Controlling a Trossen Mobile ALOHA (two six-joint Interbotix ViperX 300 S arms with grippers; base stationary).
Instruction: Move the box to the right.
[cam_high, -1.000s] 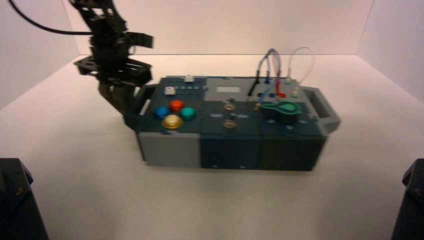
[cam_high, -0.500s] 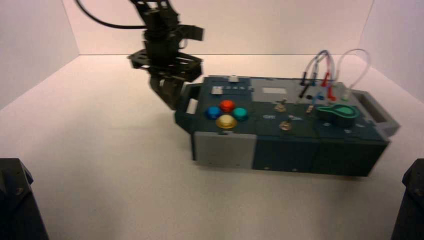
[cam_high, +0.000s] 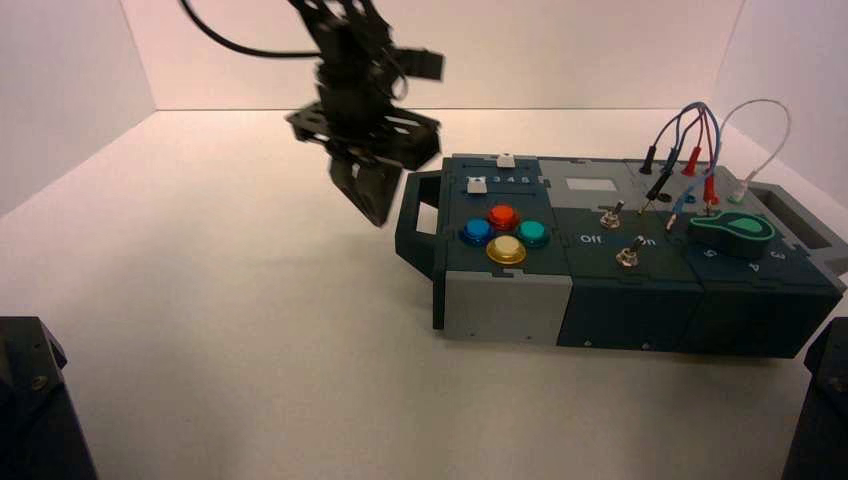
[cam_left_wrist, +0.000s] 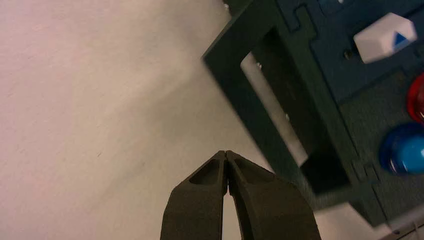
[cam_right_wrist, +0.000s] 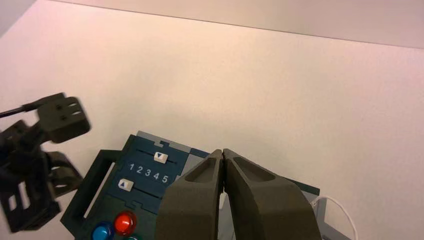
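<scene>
The long dark teal and grey box (cam_high: 620, 290) lies on the white table, right of centre. It bears four coloured buttons (cam_high: 503, 235), two toggle switches (cam_high: 610, 215), a green dial (cam_high: 735, 232) and plugged coloured wires (cam_high: 700, 130). My left gripper (cam_high: 372, 205) is shut and empty. It hangs just left of the box's left end handle (cam_high: 418, 215), with a small gap. The left wrist view shows its shut tips (cam_left_wrist: 226, 153) beside that handle (cam_left_wrist: 260, 110). My right gripper (cam_right_wrist: 222, 150) is shut and empty, held back from the box.
The box's right handle (cam_high: 815, 225) lies close to the white right wall (cam_high: 800, 80). White table surface (cam_high: 220, 320) spreads left of and in front of the box. Two white sliders (cam_right_wrist: 160, 157) run beside the numbers 1 to 5. Dark arm bases (cam_high: 30, 400) fill the bottom corners.
The box has slid well to the right, with my left gripper moving right along with it at its left handle. The right arm has not moved.
</scene>
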